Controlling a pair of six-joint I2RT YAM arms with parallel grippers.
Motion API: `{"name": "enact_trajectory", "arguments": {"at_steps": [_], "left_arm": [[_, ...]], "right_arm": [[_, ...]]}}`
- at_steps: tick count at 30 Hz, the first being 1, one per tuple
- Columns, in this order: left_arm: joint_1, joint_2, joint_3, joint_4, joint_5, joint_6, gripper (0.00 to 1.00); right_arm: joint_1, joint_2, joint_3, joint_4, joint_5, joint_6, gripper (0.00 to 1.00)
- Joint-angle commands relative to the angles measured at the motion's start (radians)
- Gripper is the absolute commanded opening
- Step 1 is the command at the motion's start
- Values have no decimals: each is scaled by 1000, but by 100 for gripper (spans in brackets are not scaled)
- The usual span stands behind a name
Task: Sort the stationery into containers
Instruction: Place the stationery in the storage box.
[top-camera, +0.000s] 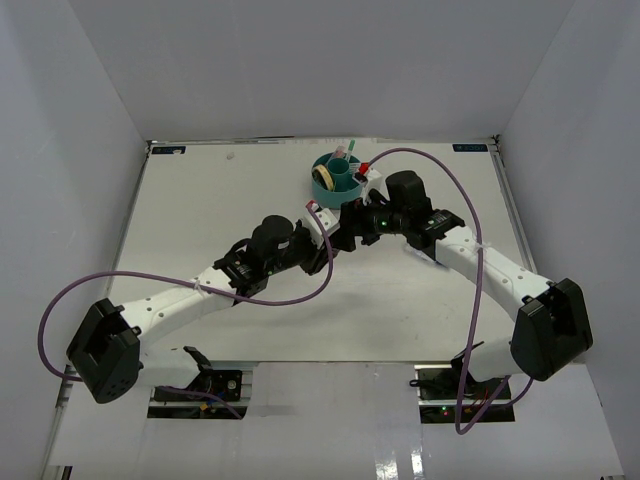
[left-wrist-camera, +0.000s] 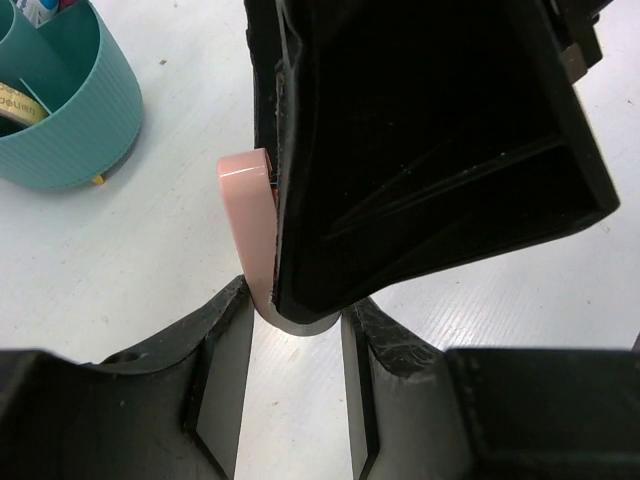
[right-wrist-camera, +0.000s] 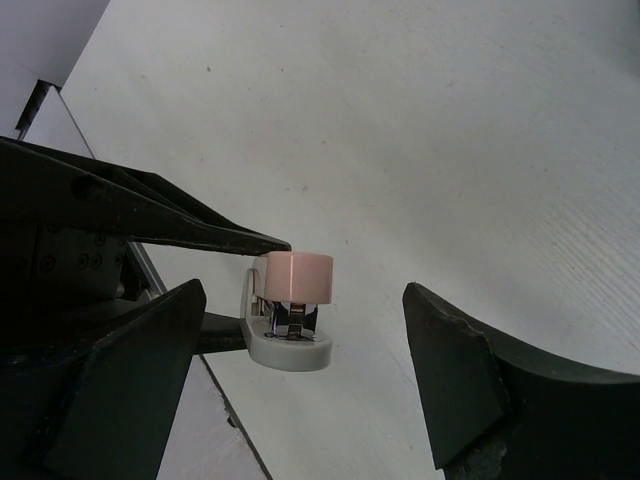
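The top view alone shows the layout. The two arms meet in the middle of the white table (top-camera: 200, 200), just near of the round teal organizer (top-camera: 335, 186), which stands toward the far edge with pen caps poking up from its far side. What passes between the grippers is too small to read there.

The wrist views supply that. The left gripper (left-wrist-camera: 295, 300) pinches the rear of a small pink stapler (right-wrist-camera: 293, 300), which has a glossy rounded pink top, a bright metal mouth and a smooth pale grey base. It is held clear above the table, just near of the organizer.

The right gripper (right-wrist-camera: 305, 295) stands wide, its matte black fingers (right-wrist-camera: 470, 370) flanking the stapler without touching it. From the left wrist, one of those fingers is a big hollow black wedge hiding most of the stapler. That view also shows the organizer's finely ribbed outer wall and a tan band (left-wrist-camera: 15, 103) lying in a ring compartment.
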Motion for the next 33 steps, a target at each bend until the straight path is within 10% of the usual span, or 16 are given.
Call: {"name": "enact_trajectory", "arguments": {"at_steps": [1, 25, 28, 33], "left_arm": [[-4, -34, -5, 39, 23, 15, 29], [-4, 0, -8, 32, 25, 14, 30], [-4, 14, -4, 25, -1, -14, 41], [-4, 40, 13, 2, -67, -48, 87]], "right_arm": [[1, -7, 35, 0, -18, 0, 85], [-6, -53, 18, -3, 38, -3, 29], [-10, -57, 15, -5, 59, -5, 22], [-19, -56, 12, -10, 97, -6, 16]]}}
